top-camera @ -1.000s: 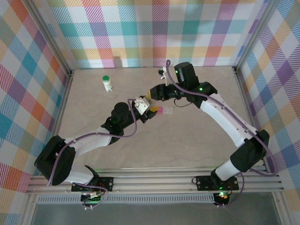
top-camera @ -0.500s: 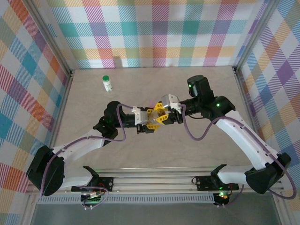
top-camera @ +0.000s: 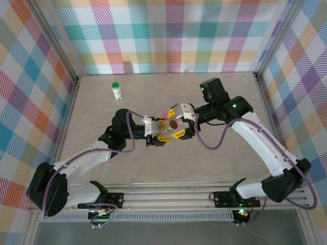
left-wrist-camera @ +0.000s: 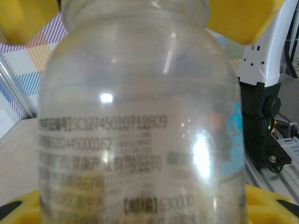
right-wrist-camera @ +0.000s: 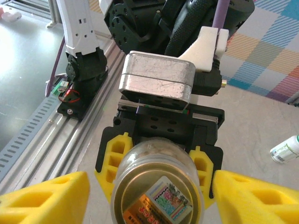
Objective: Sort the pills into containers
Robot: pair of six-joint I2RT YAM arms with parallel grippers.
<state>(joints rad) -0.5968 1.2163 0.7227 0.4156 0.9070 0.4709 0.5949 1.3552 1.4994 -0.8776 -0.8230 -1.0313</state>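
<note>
Above the pale desk [top-camera: 204, 153], left fingers [right-wrist-camera: 114, 151] clamp the clear bottle [right-wrist-camera: 159, 186], top pointing right between wide-spread right fingers [right-wrist-camera: 46, 196].

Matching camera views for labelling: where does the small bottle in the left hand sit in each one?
Top external: small bottle mid-table, in the left hand.
Left wrist: close up, centre frame.
Right wrist: bottom centre, end-on.
Shared landmark: that hand's yellow fingers gripping it.
</note>
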